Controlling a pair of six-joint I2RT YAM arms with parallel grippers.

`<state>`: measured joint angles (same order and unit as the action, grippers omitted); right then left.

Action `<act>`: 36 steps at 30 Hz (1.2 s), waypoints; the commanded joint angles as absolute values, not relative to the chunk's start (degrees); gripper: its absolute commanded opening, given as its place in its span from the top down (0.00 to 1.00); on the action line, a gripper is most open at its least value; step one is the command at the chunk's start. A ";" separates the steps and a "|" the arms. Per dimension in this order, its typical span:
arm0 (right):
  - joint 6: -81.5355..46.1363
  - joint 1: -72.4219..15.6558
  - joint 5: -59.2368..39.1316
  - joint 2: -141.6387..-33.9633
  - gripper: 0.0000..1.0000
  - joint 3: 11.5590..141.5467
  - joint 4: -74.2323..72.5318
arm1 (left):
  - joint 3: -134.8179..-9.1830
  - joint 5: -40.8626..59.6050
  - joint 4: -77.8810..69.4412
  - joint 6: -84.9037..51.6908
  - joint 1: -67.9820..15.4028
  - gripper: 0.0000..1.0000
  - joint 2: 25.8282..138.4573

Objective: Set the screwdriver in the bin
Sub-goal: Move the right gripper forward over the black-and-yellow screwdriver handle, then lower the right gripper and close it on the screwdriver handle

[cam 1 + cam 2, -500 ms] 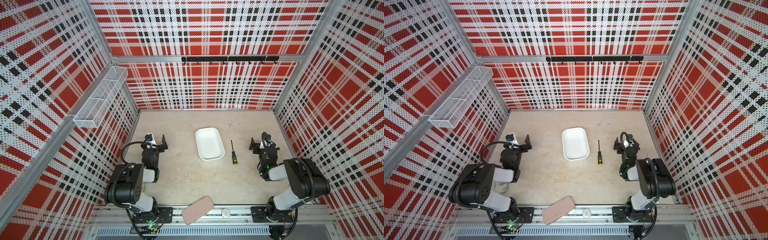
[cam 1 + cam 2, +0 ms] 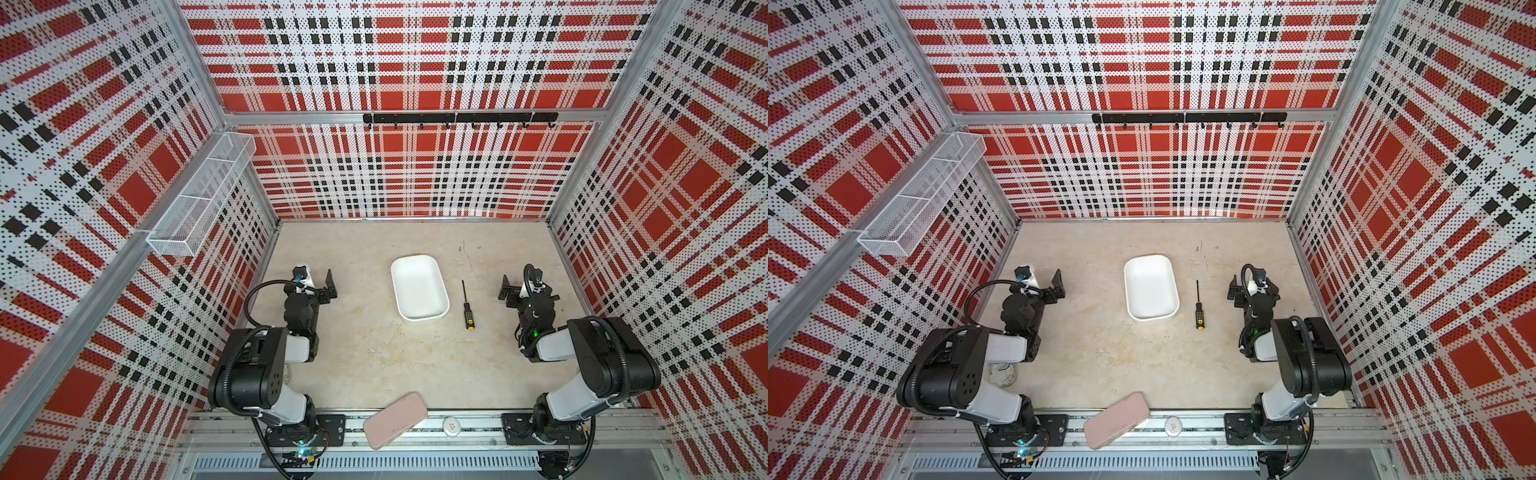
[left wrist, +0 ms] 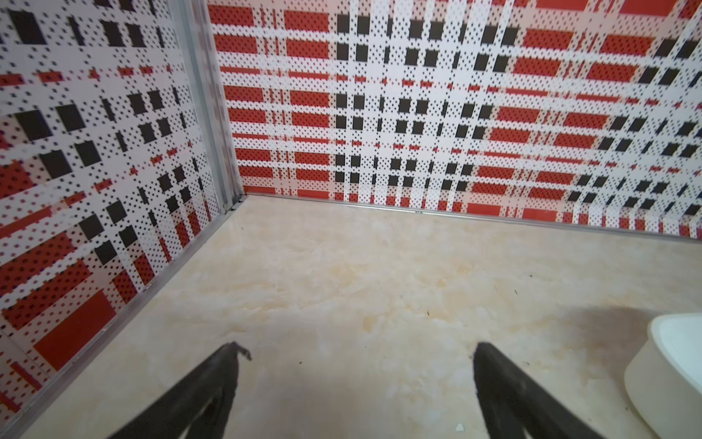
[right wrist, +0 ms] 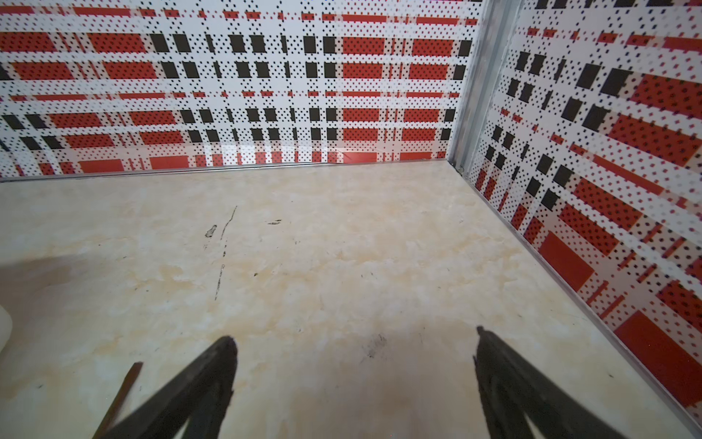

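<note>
Pink slab [image 2: 395, 419] lies askew on the front rail [image 2: 478, 430] nearest me; beyond it both arms sit low, the left gripper [image 3: 359, 347] and right gripper [image 4: 353, 338] each spread wide and empty. Further in, the screwdriver [image 2: 467, 305] lies flat on the tabletop [image 2: 374, 353], between the right gripper and the white plastic bin [image 2: 417, 286], just beside its long wall but apart from it, yellow cap [image 2: 470, 328] towards me. I judge it light, stiff and apt to roll; the thin shaft [image 2: 464, 291] would slip, so I would pinch across the dotted black handle [image 2: 468, 316].
</note>
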<state>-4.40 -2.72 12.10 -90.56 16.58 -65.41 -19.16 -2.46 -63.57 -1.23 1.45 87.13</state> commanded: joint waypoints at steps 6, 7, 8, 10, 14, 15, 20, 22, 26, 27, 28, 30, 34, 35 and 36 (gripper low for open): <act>-7.47 -4.00 13.92 -79.06 0.00 29.25 -33.41 | -28.24 3.99 -46.67 -0.28 -1.96 0.02 80.13; -9.06 -4.11 12.30 -78.15 0.00 31.65 -27.43 | -28.54 4.93 -46.33 -1.74 -2.46 0.02 79.66; -10.61 -4.35 10.03 -77.59 0.00 33.99 -22.33 | -28.73 5.86 -45.98 -3.43 -2.93 0.02 79.33; -13.36 -4.79 5.11 -77.30 0.00 37.70 -14.58 | -29.00 8.28 -45.53 -6.27 -4.04 0.02 78.95; -18.74 -7.73 -3.23 -78.69 0.00 42.27 -2.81 | -29.12 11.64 -43.57 -10.43 -7.77 0.02 78.69; -19.41 -9.01 -4.19 -79.15 0.00 42.70 -0.87 | -29.07 11.87 -42.84 -10.88 -8.49 0.02 78.59; -24.63 -17.27 -3.04 -79.29 0.00 40.63 3.46 | -27.86 12.97 -40.12 -14.47 -10.98 0.02 77.62; -26.79 -20.45 0.18 -78.59 0.00 39.33 5.55 | -27.08 13.30 -40.05 -15.66 -11.23 0.02 77.23; -30.11 -23.04 1.33 -76.87 0.00 35.63 6.05 | -26.53 14.04 -40.07 -16.72 -11.21 0.02 77.50; -30.61 -23.60 1.38 -76.67 0.00 34.87 5.89 | -26.72 14.59 -39.95 -17.04 -11.24 0.02 77.90; -31.12 -24.23 1.85 -76.48 0.00 34.21 5.89 | -26.93 15.50 -39.86 -17.37 -11.18 0.02 78.44; -31.28 -25.21 2.23 -76.88 0.01 33.51 6.13 | -27.87 17.31 -39.03 -17.93 -11.18 0.02 79.79; -34.34 -26.63 4.04 -77.68 0.02 32.73 6.71 | -28.83 19.86 -38.30 -18.63 -11.29 0.02 82.01; -34.47 -26.69 4.10 -77.77 0.03 32.45 6.44 | -28.81 19.92 -38.17 -18.76 -11.38 0.02 82.29; -34.53 -26.77 4.26 -77.99 0.04 32.34 6.24 | -28.83 19.80 -37.81 -18.81 -11.34 0.02 82.64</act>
<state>-32.12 -26.20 2.35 -78.13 32.91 6.17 -27.59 17.61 -39.05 -17.89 -11.07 81.65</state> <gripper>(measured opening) 0.965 0.981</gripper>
